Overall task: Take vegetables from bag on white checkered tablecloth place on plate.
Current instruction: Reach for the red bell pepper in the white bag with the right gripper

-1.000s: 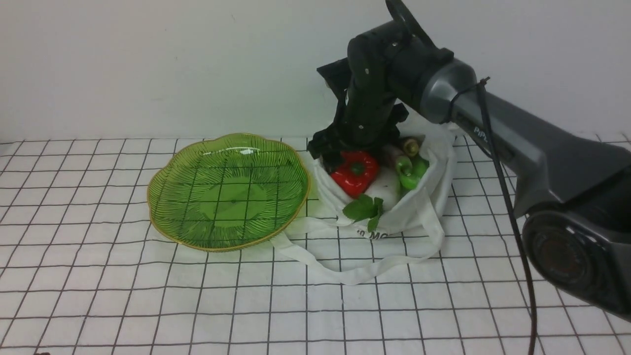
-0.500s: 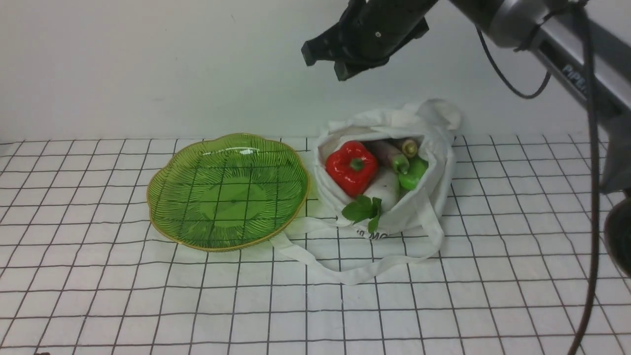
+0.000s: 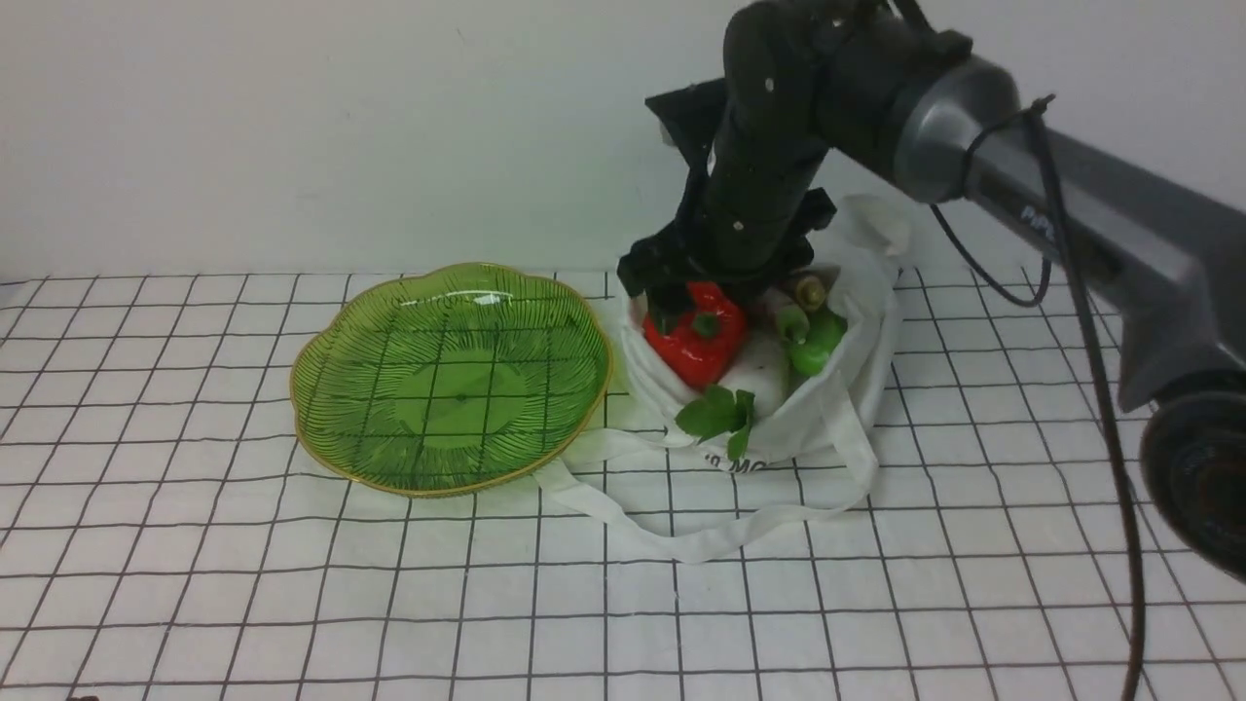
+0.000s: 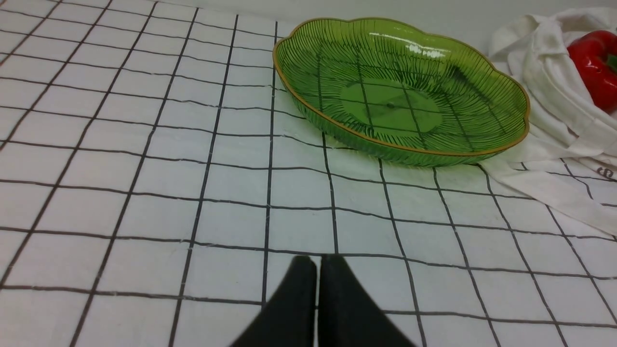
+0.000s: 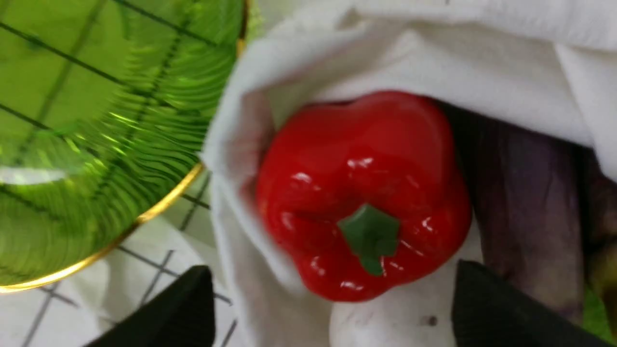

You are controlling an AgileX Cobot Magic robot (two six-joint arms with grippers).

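Red pepper [image 5: 361,193] in bag [image 3: 837,389]; right hand [image 5: 332,308] wide open, straddling it.

Light bright, even, diffuse, from above. Shadows faint and soft under plate [image 3: 343,321] and bag [image 3: 845,389]. White glare streaks on plate's far inner wall; pinpoint highlights on red bell pepper [image 5: 361,173]. Right wrist view blurred mainly at fingers and edges; front and left wrist views sharp.

Top of red pepper [image 3: 697,352] behind right gripper [image 3: 706,284] — bag [image 3: 857,380] lettering [image 3: 732,465] partly hidden.
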